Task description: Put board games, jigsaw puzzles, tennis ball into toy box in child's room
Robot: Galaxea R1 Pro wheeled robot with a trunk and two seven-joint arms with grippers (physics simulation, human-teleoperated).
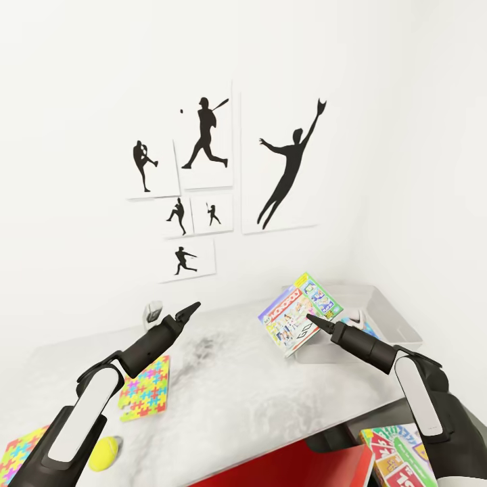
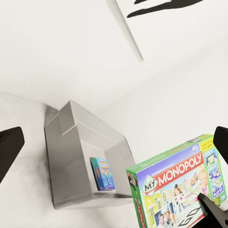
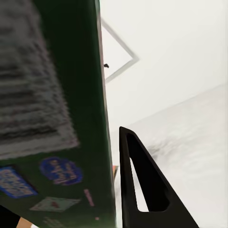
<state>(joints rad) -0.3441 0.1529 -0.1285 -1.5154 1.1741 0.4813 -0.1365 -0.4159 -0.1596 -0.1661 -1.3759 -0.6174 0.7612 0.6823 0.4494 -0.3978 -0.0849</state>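
Observation:
My right gripper [image 1: 312, 319] is shut on the white-green Monopoly board game [image 1: 299, 322], holding it tilted above the table [image 1: 237, 399], just left of the light-grey toy box [image 1: 396, 318]. A blue board game [image 2: 102, 174] lies inside the toy box [image 2: 66, 152]. In the right wrist view the box's dark green side [image 3: 52, 118] sits against one finger [image 3: 142, 185]. My left gripper [image 1: 191, 310] hangs open over the table's middle. Two jigsaw puzzles [image 1: 144, 389] [image 1: 20, 452] and the tennis ball [image 1: 105, 452] lie at the near left. The bed is partly in view.
A rainbow Skip-Bo box [image 1: 396, 454] lies at the lower right, below the table's front edge, beside a red surface [image 1: 297, 470]. A small white object [image 1: 154, 312] stands at the table's back. Baseball silhouette pictures [image 1: 203, 176] hang on the white wall.

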